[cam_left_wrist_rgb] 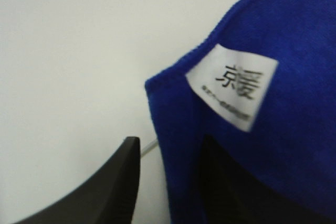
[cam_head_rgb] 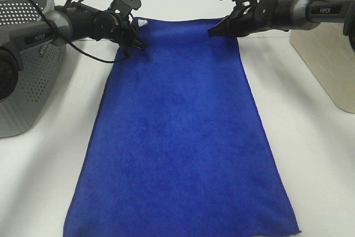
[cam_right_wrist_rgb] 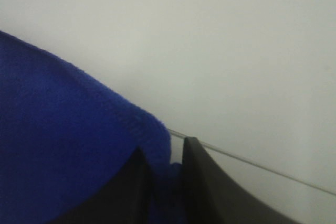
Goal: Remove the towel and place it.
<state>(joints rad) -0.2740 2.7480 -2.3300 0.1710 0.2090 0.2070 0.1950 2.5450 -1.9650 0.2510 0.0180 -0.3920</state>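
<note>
Releasing towel (cam_head_rgb: 177, 131) | near part flat on worktop (cam_head_rgb: 310, 154), far edge still raised, far corners at both grippers | left gripper (cam_left_wrist_rgb: 170, 179) jaws apart astride tagged corner | right gripper (cam_right_wrist_rgb: 164, 182) jaws narrowly parted around corner | open fully, lift straight.

1. The high camera looks down the white table (cam_head_rgb: 310, 154) from the near end, taking in the whole blue towel (cam_head_rgb: 177, 137).
2. The left wrist camera sits very close over the towel's tagged corner (cam_left_wrist_rgb: 231, 85).
3. The right wrist camera looks closely at the opposite far corner (cam_right_wrist_rgb: 79, 145).
4. All three views share the towel's far edge.
</note>
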